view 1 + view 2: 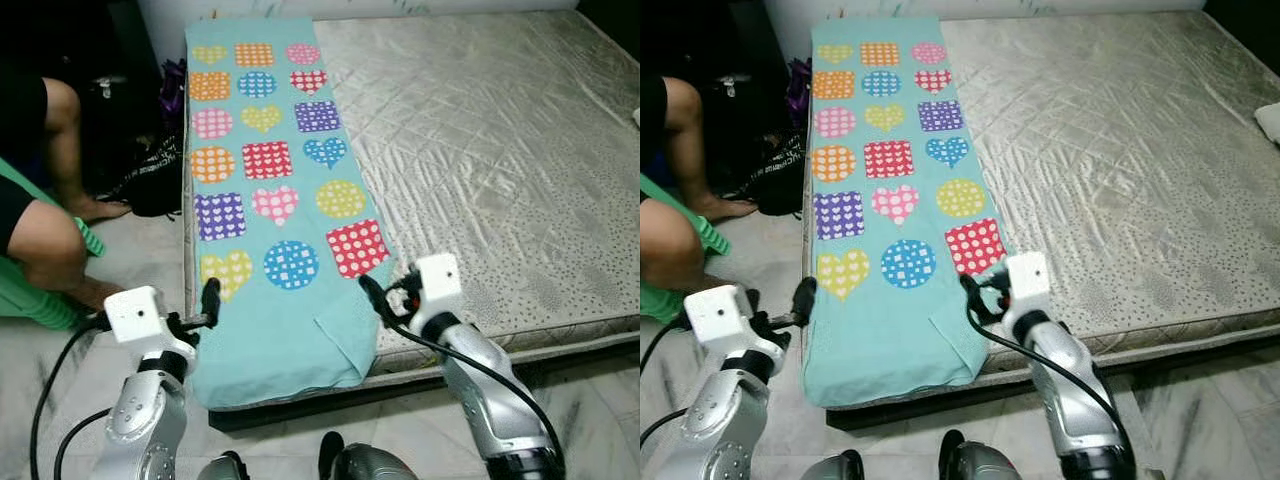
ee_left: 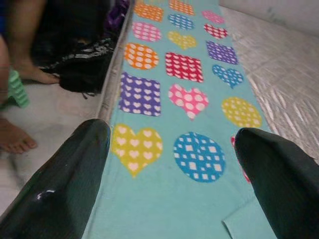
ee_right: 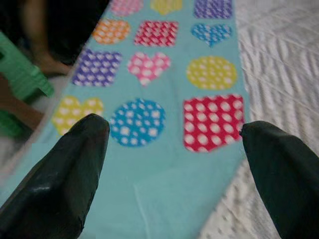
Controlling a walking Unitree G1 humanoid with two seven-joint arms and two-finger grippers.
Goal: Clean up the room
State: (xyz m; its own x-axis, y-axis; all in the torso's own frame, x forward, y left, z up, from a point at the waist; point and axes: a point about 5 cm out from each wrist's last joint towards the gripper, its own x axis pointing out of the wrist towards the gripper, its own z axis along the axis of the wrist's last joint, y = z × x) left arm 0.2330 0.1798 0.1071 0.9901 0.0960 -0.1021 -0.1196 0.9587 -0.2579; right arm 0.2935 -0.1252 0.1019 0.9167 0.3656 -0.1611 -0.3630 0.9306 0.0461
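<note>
A bare grey quilted mattress (image 1: 480,170) takes up most of the scene, lying on a low bed with pale marble floor (image 1: 150,260) on the robot's left of it and in front of it. Along the mattress's left edge lies a folded turquoise sheet (image 1: 275,200), a long narrow strip whose long axis runs straight away from the robot: its far end lies near the wall, and its near end hangs a little over the mattress's front edge. The sheet is printed with three columns of polka-dotted circles, squares and hearts in orange, pink, purple, yellow, blue and red, and a small fold shows near its front right corner. On the floor to the left a person's bare legs (image 1: 50,200) are in view beside a green stool (image 1: 40,300), with a dark bag (image 1: 155,180) against the side of the bed. The left gripper (image 2: 169,164) hovers at the sheet's near left edge with its jaws spread wide, one finger over the mattress edge and the other over the fabric. The right gripper (image 3: 174,159) is at the sheet's near right edge, jaws likewise wide apart, holding nothing.
</note>
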